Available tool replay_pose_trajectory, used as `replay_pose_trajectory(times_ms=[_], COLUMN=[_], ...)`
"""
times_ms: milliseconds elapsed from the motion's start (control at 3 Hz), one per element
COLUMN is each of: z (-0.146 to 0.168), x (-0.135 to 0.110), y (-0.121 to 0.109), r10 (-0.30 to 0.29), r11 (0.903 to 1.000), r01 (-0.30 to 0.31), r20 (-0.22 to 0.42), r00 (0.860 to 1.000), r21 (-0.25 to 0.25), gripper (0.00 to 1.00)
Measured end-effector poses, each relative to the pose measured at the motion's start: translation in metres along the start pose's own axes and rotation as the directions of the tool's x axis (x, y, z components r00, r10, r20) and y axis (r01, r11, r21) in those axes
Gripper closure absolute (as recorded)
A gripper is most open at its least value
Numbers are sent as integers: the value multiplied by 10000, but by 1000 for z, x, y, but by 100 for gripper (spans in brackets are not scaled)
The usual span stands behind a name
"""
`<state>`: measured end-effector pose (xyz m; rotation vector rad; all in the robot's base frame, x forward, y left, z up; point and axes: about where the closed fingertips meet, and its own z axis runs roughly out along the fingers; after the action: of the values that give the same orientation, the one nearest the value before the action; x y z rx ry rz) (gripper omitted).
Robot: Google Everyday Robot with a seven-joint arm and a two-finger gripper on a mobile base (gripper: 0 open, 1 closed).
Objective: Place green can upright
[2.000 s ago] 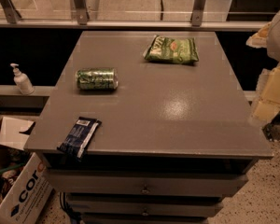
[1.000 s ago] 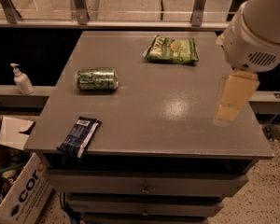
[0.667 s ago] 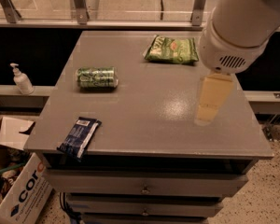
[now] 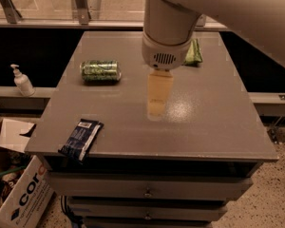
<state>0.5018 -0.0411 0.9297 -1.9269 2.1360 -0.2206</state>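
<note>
The green can (image 4: pixel 100 71) lies on its side on the left part of the grey table (image 4: pixel 213 127), its silver end facing right. My gripper (image 4: pixel 158 96) hangs from the white arm over the middle of the table, to the right of the can and apart from it. It holds nothing that I can see.
A green snack bag (image 4: pixel 194 53) lies at the back right, partly hidden by the arm. A dark blue packet (image 4: pixel 80 138) overhangs the front left edge. A white pump bottle (image 4: pixel 22 80) stands on a ledge to the left. A cardboard box (image 4: pixel 20 194) sits on the floor.
The arm has swung in from the right edge toward the table's middle, closer to the can, and now covers most of the snack bag. The can has moved slightly toward the back.
</note>
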Motion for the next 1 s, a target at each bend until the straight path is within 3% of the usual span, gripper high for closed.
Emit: replay_pose_trajectory(times_ms=[667,1000], z=[14,15], x=[-44,-42], y=[-14,-17], r10=[-180,-151], r11=[9996,9997], r01=[187,159], r20=[290,351], r00=[9994,9993], r21=[-220,-206], gripper=[0,0])
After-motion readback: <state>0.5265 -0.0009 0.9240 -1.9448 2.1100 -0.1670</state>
